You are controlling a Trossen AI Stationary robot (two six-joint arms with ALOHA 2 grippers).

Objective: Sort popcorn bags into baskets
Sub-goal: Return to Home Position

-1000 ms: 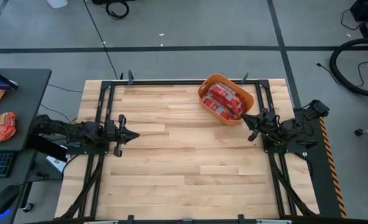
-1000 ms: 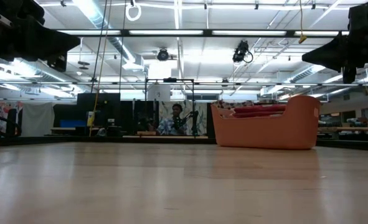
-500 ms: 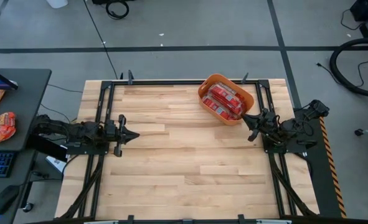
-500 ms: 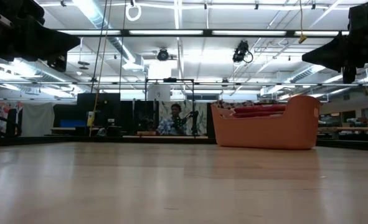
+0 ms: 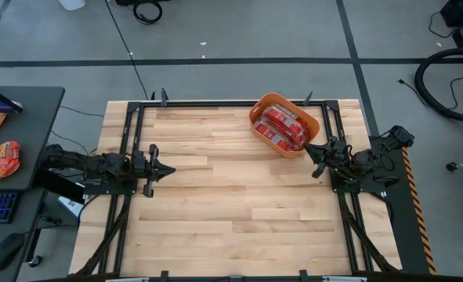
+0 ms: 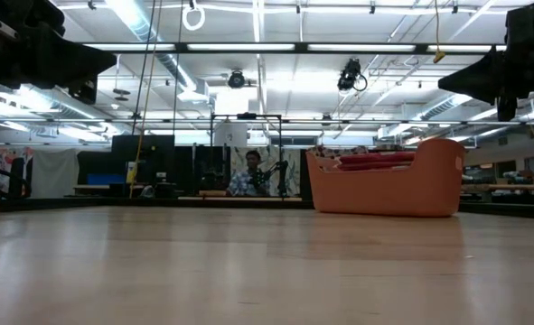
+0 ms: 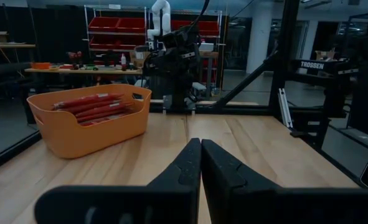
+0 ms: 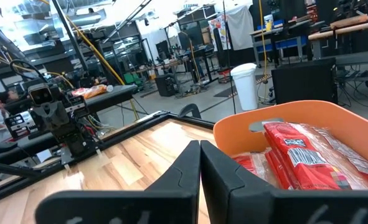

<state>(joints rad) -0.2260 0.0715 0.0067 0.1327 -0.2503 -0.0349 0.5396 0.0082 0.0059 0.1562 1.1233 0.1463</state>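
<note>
Left pincer (image 5: 171,170) closed at mid-left of the high view, right pincer (image 5: 309,150) closed at mid-right just beside the tub (image 5: 256,117), upper right, with the bags (image 5: 282,125) stacked inside: probably light, floppy, slick film, best pinched at a flat edge.

Seen from above, my table (image 5: 231,196) sits in bright, even light, with only faint shadows beside my left arm (image 5: 106,166) and right arm (image 5: 356,160). From table height, the ceiling strip lights (image 6: 257,47) at 12 o'clock glare white and lay a pale sheen on the wood (both arms, at 10 and 2 o'clock, are backlit silhouettes). My left wrist view is dim, though the orange tub (image 7: 87,121) at 9 o'clock catches light. In my right wrist view the ceiling is washed out at 11 o'clock.
</note>
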